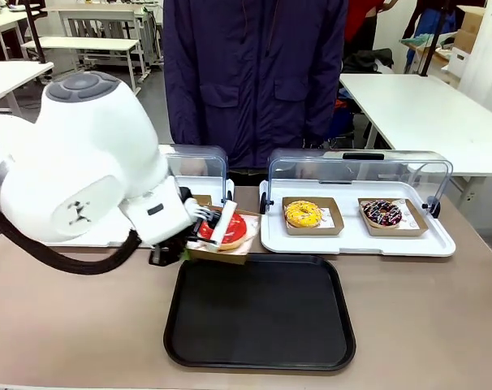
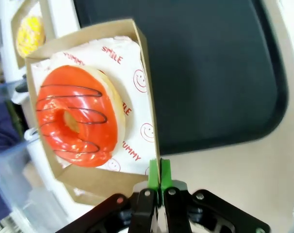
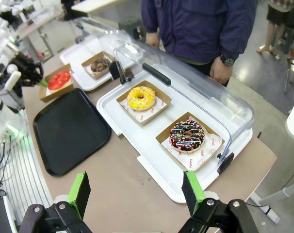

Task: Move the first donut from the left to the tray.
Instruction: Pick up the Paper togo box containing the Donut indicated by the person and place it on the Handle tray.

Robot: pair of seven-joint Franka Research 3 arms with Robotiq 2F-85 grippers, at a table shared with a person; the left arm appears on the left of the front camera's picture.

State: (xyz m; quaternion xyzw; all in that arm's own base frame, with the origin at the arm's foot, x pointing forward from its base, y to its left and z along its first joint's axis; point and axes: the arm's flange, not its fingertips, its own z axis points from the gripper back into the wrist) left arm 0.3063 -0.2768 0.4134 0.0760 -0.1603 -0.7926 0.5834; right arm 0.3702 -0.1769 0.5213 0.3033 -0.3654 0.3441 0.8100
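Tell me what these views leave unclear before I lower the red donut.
- Front view: left claw largely hidden behind its own arm; grip point unseen.
- Left wrist view: cardboard holder underside hidden, so its height above the black tray cannot be judged.
- Right wrist view: red donut too small for detail.

Glossy white arm (image 1: 84, 171), black cable, green-padded black hand (image 2: 159, 180)

White paper liner (image 2: 137, 104) under red-iced donut (image 2: 76, 116) in brown cardboard holder (image 2: 96, 177): red print "SMILE", "YUMMY" repeated, with red smiley-face signs. Similar red print on liner (image 3: 198, 158) under sprinkled chocolate donut (image 3: 187, 134), too small to read.
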